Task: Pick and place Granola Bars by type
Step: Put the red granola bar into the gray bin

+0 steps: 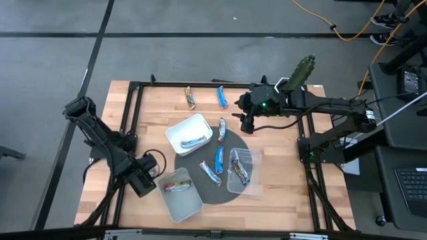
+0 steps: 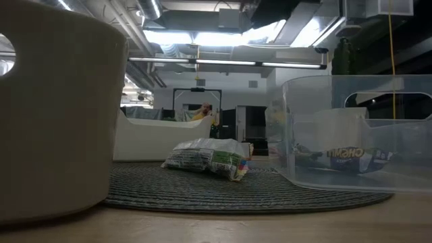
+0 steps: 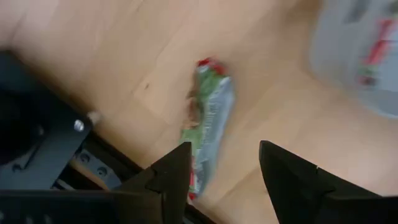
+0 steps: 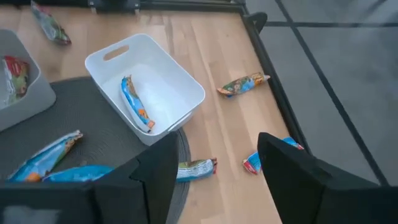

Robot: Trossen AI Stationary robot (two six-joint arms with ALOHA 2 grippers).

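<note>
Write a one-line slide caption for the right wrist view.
Open right gripper hovers high over the table; one blue bar lies in the white tub, others scattered outside.

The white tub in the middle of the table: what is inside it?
The white tub holds one blue-wrapped granola bar, lying on its floor; the high view shows it too. The rest of the floor looks bare. The near wall hides a small strip in the right wrist view.
</note>
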